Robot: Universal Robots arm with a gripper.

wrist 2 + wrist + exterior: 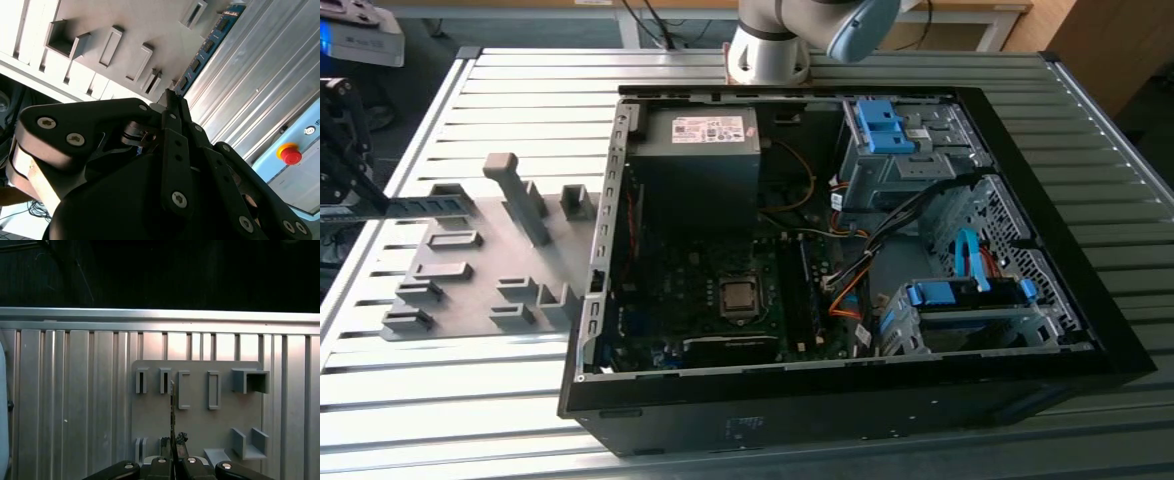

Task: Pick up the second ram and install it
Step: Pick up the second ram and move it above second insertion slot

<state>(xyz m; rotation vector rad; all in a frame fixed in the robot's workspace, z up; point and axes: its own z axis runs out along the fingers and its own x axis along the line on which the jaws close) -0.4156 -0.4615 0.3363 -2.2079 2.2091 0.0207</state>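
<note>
The second ram point(207, 46), a thin blue-green board with black chips, sticks out from between my fingertips in the second wrist view. My gripper point(172, 100) is shut on it near its middle. In the first wrist view the ram point(172, 407) appears edge-on as a thin line rising from the gripper point(173, 452), in front of the grey holder tray point(200, 422). In the exterior view the gripper point(376, 205) is at the far left, holding the ram point(430, 206) roughly level over the back left part of the tray point(467, 290).
The open black computer case point(1067, 330) lies at the exterior view's right of the tray, with the motherboard point(738, 297), a grey power supply point(700, 140) and blue drive-bay latches point(881, 125). Everything rests on a ribbed metal table point(454, 400). A red stop button point(291, 154) sits beyond the table's edge.
</note>
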